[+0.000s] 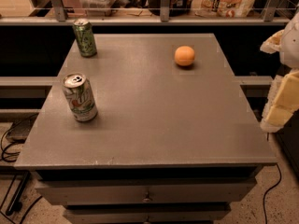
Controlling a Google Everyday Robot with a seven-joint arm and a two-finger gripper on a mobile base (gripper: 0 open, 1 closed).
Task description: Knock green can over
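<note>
The green can (84, 38) stands upright near the far left corner of the grey table (154, 125). It is dark green with pale lettering and a silver top. My gripper (281, 99) shows at the right edge of the view as pale white and yellow parts, just off the table's right side. It is far from the green can, with the whole width of the table between them. It holds nothing that I can see.
A mostly white can with green lettering and a red spot (80, 98) stands upright at the left, nearer the front. An orange (185, 56) lies at the far right of the tabletop. A railing and a shelf with bags (229, 1) run behind the table. Cables (9, 148) lie on the floor at the left.
</note>
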